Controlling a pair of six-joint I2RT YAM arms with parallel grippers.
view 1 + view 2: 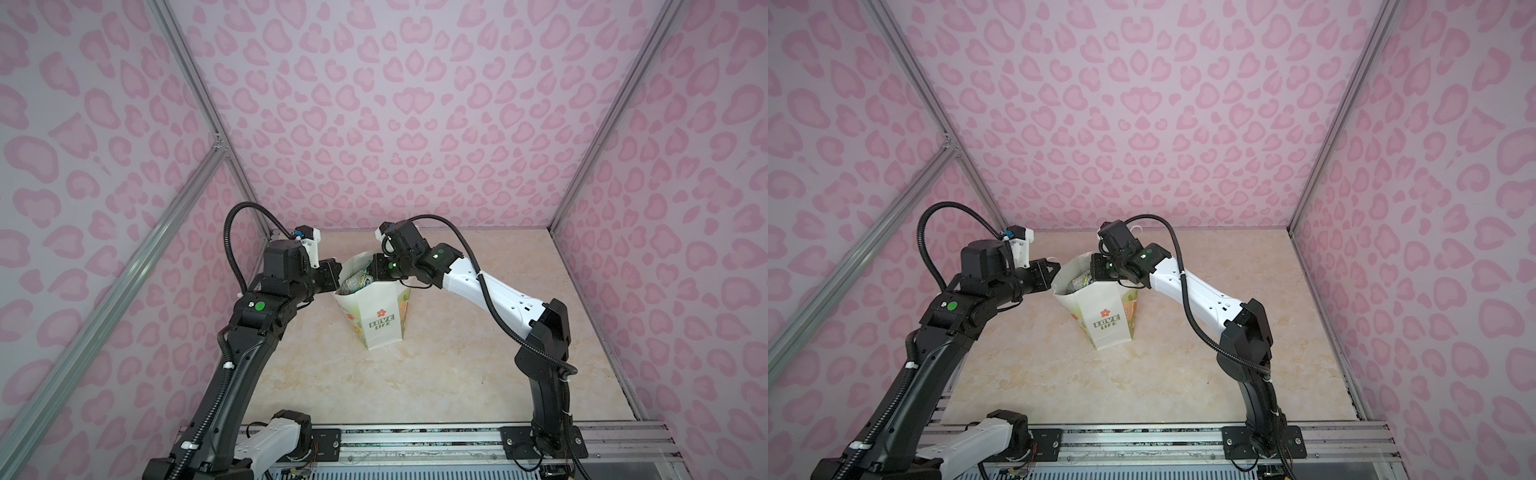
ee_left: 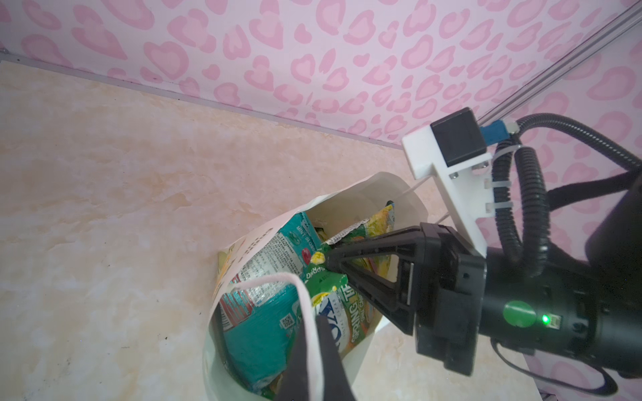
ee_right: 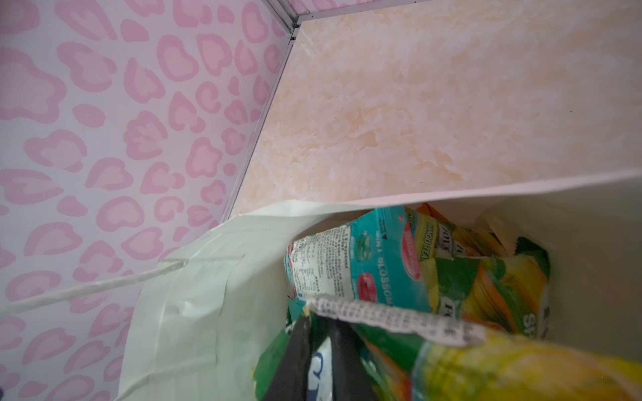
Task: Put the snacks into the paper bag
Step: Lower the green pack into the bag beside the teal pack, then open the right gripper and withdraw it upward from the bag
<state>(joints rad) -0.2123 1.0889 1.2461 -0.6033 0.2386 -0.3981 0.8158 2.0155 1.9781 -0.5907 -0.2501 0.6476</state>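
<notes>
The white paper bag (image 1: 380, 328) (image 1: 1106, 328) with green "LOVE LIFE" print stands upright mid-table, its mouth open. Several snacks fill it: a teal-white packet (image 2: 257, 333) (image 3: 382, 264), and a yellow-green packet with a crimped edge (image 2: 378, 222) (image 3: 503, 368). My left gripper (image 1: 332, 278) (image 2: 311, 333) is at the bag's left rim, shut on the white cord handle (image 2: 274, 279). My right gripper (image 1: 370, 272) (image 2: 328, 258) (image 3: 314, 323) reaches into the mouth from the right, its jaws a narrow gap apart on the top of a green-yellow FOX'S packet (image 2: 344, 312) (image 3: 274, 361).
The beige marble tabletop (image 1: 457, 332) is walled by pink heart-print panels on three sides, with aluminium posts (image 1: 199, 95) at the corners. A metal rail (image 1: 415, 444) carrying both arm bases runs along the front edge.
</notes>
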